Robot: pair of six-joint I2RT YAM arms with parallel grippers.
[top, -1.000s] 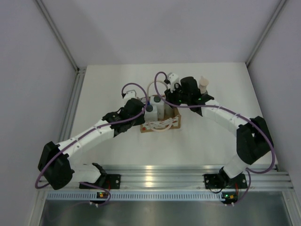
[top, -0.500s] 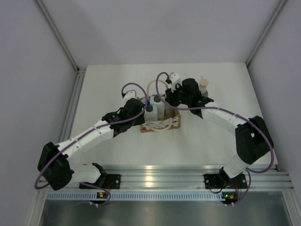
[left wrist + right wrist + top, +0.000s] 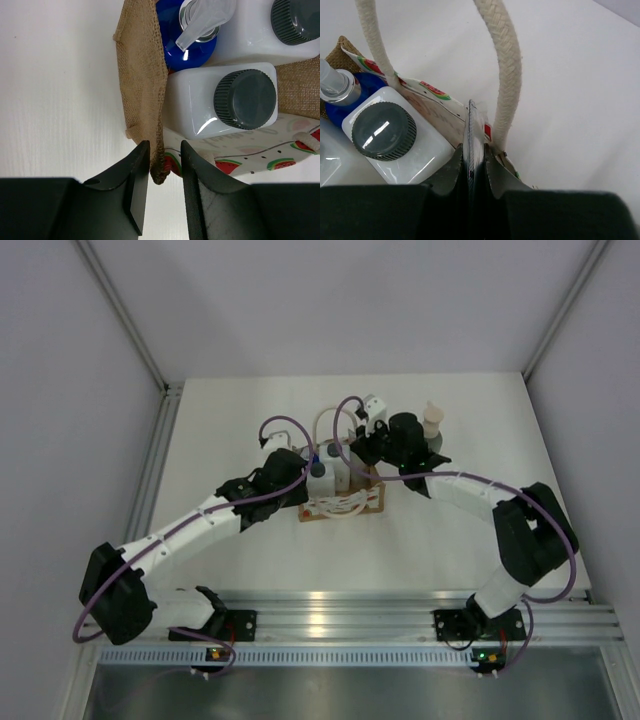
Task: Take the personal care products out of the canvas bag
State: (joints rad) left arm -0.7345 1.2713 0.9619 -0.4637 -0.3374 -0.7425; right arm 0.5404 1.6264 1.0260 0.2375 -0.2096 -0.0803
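Observation:
The canvas bag (image 3: 345,502) stands mid-table with one cream handle (image 3: 502,75) up and the near one hanging down. Inside it are two white bottles with dark grey caps (image 3: 245,99) (image 3: 295,20) and a bottle with a blue top and clear pump (image 3: 197,30). My left gripper (image 3: 303,480) (image 3: 162,190) is part open around the bag's burlap side edge (image 3: 145,75). My right gripper (image 3: 362,458) (image 3: 474,150) is shut on a shiny, silvery plastic packet beside a handle. The grey-green bottle with beige pump (image 3: 432,423) stands on the table behind my right arm.
White table (image 3: 240,420) with a metal post and rail along its left side (image 3: 160,440). Grey walls close in at the back and sides. An aluminium rail (image 3: 340,615) runs along the near edge, by the arm bases.
My right gripper has closed on the silvery packet. The left arm and the bag have stayed put.

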